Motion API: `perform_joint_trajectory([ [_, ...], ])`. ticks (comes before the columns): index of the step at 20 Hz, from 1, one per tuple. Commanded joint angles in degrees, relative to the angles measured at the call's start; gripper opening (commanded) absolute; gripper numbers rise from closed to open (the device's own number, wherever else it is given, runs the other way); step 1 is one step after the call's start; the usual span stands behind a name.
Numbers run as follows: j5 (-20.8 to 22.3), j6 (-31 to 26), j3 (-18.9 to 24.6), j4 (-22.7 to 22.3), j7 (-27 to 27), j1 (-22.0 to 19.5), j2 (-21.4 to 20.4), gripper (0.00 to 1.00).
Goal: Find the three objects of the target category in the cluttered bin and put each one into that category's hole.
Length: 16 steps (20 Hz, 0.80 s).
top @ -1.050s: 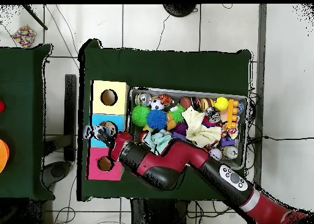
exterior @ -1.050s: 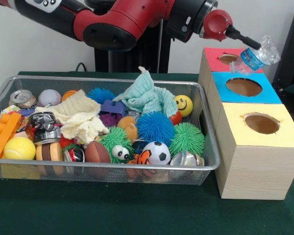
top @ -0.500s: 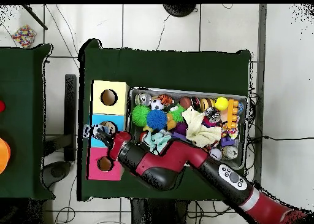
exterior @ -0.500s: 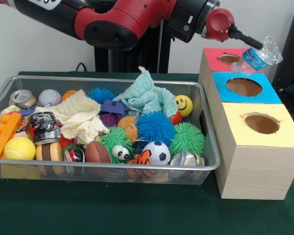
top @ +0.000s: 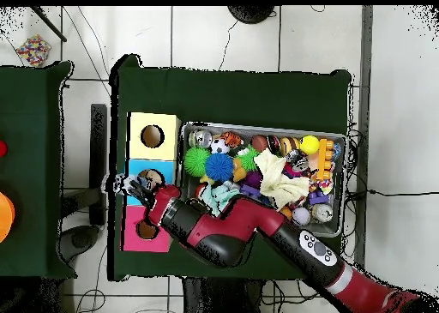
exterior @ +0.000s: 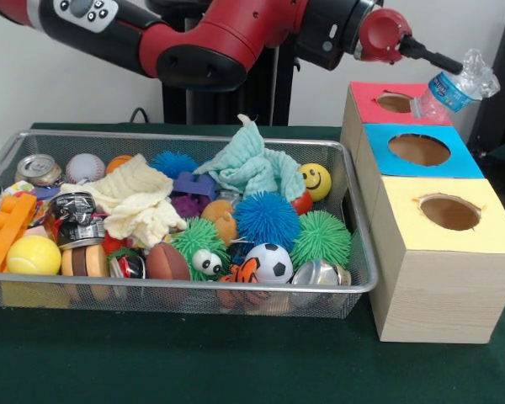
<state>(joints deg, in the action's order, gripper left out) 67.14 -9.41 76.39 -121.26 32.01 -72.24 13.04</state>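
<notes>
Clamped on a crumpled clear plastic water bottle (exterior: 457, 87) with a blue label, the gripper (exterior: 442, 65) sits at the upper right of the front view, at the end of the red and black arm (exterior: 227, 34) that reaches across the top of the frame. The bottle hangs tilted, in the air above the right edge of the blue-topped box (exterior: 372, 105), just right of that box's hole (exterior: 393, 103).

At the left of the front view, the wire mesh bin (exterior: 177, 295) holds the clutter: an orange toy brick block (exterior: 7, 229) and a yellow ball (exterior: 34, 254) against its left wall, a crushed drink can (exterior: 39, 169) and a baseball (exterior: 85, 167) at the upper left. Next comes a cream cloth (exterior: 135, 202), then a toy football (exterior: 167, 262) and a green fuzzy ball with googly eyes (exterior: 200, 247). Toward the middle lie a mint green cloth (exterior: 251, 164), a blue spiky ball (exterior: 265, 219) and a small soccer ball (exterior: 273, 263). Farther right are a yellow smiley ball (exterior: 315, 181) and a green spiky ball (exterior: 321, 239).

Right of the bin stand the three boxes in a row: the red-topped one at the upper end, a blue-topped box (exterior: 454, 156) in the middle, and a yellow-topped box (exterior: 421, 231) lowest in the frame, each with a round hole in its top.

In the overhead view the gripper (top: 130, 186) sits over the left edge of the boxes.
</notes>
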Motion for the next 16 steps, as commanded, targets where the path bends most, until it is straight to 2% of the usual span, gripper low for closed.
perform_joint_trajectory([
  [1, 3.4, 1.0, -0.6, 8.4, -7.9, 0.3, -0.2, 0.00],
  [9, 10.1, 8.9, -4.2, 9.8, 4.9, 4.7, -12.2, 0.00],
  [16, 11.7, 12.4, -5.8, 9.8, 9.8, 6.7, -16.3, 0.00],
])
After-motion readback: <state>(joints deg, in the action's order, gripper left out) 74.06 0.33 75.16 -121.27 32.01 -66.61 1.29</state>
